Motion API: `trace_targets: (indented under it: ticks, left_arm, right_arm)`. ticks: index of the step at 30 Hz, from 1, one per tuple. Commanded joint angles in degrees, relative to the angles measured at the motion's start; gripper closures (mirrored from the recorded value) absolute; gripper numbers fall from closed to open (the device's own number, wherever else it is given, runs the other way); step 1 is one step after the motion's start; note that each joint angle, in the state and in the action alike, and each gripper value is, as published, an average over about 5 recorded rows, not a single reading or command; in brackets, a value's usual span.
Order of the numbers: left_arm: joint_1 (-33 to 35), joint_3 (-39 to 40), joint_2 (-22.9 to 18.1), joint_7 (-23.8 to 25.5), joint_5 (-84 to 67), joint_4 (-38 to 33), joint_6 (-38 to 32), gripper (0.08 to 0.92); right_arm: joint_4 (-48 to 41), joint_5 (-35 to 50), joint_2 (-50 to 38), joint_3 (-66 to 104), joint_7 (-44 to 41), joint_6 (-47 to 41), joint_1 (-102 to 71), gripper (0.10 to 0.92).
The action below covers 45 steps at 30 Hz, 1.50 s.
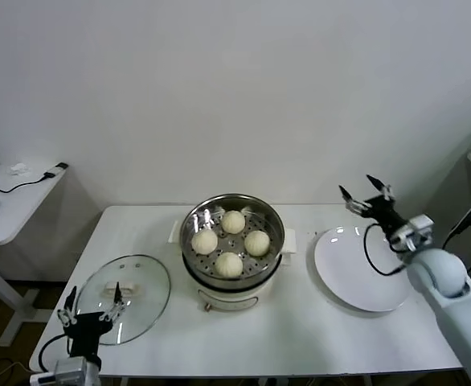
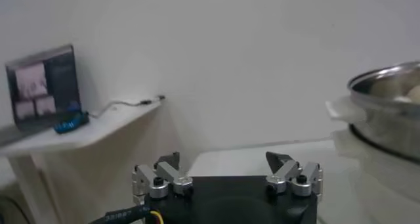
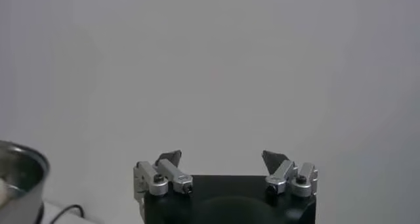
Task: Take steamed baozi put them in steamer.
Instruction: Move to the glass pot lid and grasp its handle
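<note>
Four cream-white domed baozi [image 1: 231,241] are sitting in the shiny round steel steamer [image 1: 194,219]; flat white plate [image 1: 340,273] bare. Right pincer [image 1: 366,195], spread, is hovering at its 12 o'clock; left pincer [image 1: 93,308], spread, idling. Judgement: loading done, retract clear.

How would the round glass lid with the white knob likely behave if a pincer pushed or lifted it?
The round glass lid with the white knob lies flat on the white table, so a push would probably slide it, not tip it. Smooth glass looks slippery and breakable; the knob seems the safest grip.
</note>
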Motion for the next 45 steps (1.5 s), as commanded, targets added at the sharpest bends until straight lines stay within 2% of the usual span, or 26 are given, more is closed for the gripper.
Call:
trace_targets:
  ticks: [1,7,11,16,23,36,45]
  left_arm:
    - [-1.15,-0.27,1.08,-8.13,20.82,6.88,-7.01,0.177]
    - [-2.95,-1.56,1.48,-18.04,44.02,15.11,-14.36,0.177]
    - [-3.15,-1.99,4.39,-20.96,60.58,20.9,-18.34,0.177]
    - [-4.07,-1.72,7.2,-19.8,68.29,26.12,-19.81,0.177]
    - [-7.5,-1.77,8.02,-16.66,69.69,32.4,-17.6,0.177]
    - [-13.78,-0.39,6.42,-14.53,69.56,34.71,-9.37,0.177]
    - [-18.09,-0.16,7.72,-14.34,69.85,38.48,-6.24,0.177]
  right_arm:
    - [2.35,-2.29,12.34,16.91,1.79,9.31,-29.27,0.203]
    - [2.56,-3.58,16.98,14.13,1.35,11.24,-31.88,0.203]
    - [2.81,-4.17,18.37,12.79,1.09,11.07,-31.76,0.203]
    - [2.53,-6.22,20.13,11.02,1.54,10.16,-30.98,0.203]
    - [2.31,-7.67,21.92,9.82,1.73,10.06,-30.57,0.203]
    - [4.33,-8.05,22.88,10.66,1.84,9.04,-31.16,0.203]
    - [5.05,-7.89,22.56,12.02,1.74,9.14,-32.12,0.203]
